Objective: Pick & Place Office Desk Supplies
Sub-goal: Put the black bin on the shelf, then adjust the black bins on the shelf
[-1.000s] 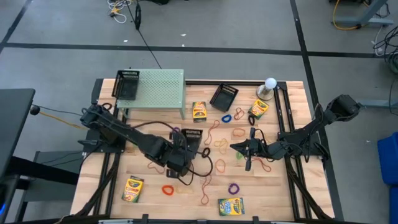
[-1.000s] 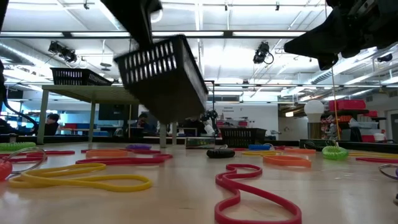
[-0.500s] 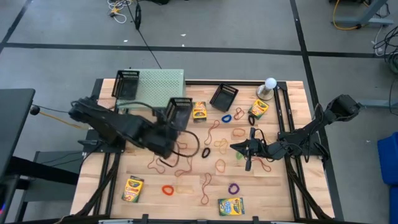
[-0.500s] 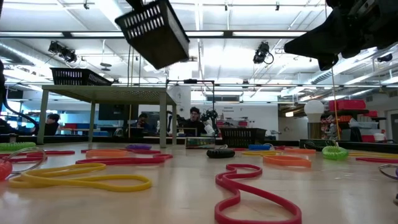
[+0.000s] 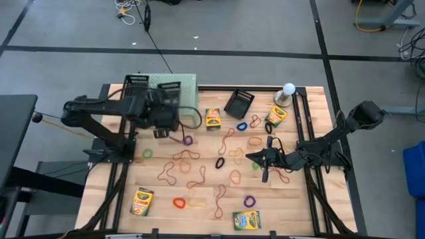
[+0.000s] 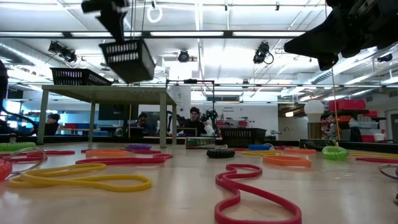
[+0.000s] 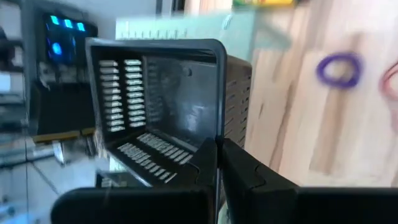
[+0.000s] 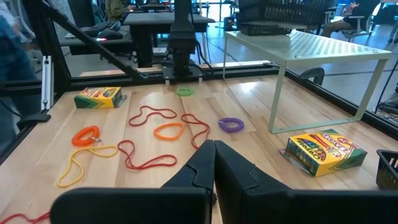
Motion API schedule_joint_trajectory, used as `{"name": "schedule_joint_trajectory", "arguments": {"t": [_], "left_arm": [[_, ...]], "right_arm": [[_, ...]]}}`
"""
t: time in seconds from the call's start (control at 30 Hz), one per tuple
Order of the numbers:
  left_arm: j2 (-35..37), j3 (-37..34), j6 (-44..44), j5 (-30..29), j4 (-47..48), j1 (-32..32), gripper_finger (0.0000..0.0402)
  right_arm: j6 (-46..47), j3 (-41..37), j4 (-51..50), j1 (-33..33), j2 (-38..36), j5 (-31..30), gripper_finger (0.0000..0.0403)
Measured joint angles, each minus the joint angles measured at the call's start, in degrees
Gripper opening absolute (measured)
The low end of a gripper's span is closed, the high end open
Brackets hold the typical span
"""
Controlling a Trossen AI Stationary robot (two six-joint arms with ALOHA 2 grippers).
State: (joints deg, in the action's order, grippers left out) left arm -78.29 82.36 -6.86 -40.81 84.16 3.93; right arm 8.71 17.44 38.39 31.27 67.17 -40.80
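Observation:
My left gripper (image 5: pixel 166 109) is shut on a black mesh tray (image 5: pixel 170 91) and holds it high in the air by the right end of the pale green stand (image 5: pixel 174 99). In the low view the tray (image 6: pixel 127 60) hangs above the stand's top. A second tray (image 5: pixel 136 89) stands on the stand, and a third (image 5: pixel 239 103) rests tilted on the table at the far middle. Rubber bands (image 5: pixel 229 156) and crayon boxes (image 5: pixel 212 118) lie on the table. My right gripper (image 5: pixel 255 157) waits shut over the table's middle right. My left gripper pinches one wall of the tray at its rim (image 7: pixel 218 134), one finger (image 7: pixel 202 165) inside the tray and one (image 7: pixel 245 171) outside. The fingers slant down toward the far edge. The tray is lifted clear and tilted, its open side turned toward the gripper.
A white globe (image 5: pixel 287 91) stands at the far right. More crayon boxes lie at the far right (image 5: pixel 275 116), the near left (image 5: pixel 142 201) and the near middle (image 5: pixel 246 219). People sit in the room beyond the table.
My left gripper has carried the tray from over the table's middle up and toward the far left, to the stand, tipping as it went. The tray has stayed in the hold and risen well above the stand's top.

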Motion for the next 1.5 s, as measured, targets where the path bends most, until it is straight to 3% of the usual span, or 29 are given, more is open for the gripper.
{"name": "schedule_joint_trajectory", "arguments": {"t": [0.23,0.63,1.5], "left_arm": [[1.6,-4.7,5.1,2.8,-3.7,-7.9,0.0011],[1.7,-5.9,9.3,3.6,-4.6,-15.4,0.0013],[1.6,-5.9,7.1,3.4,-3.4,-16.5,0.0103]], "right_arm": [[-0.1,0.0,0.0,0.0,0.0,-0.1,0.0011],[-0.2,0.0,-0.1,0.0,0.0,-0.1,0.0011],[-0.5,0.0,-0.1,0.0,0.0,0.0,0.0011]]}}
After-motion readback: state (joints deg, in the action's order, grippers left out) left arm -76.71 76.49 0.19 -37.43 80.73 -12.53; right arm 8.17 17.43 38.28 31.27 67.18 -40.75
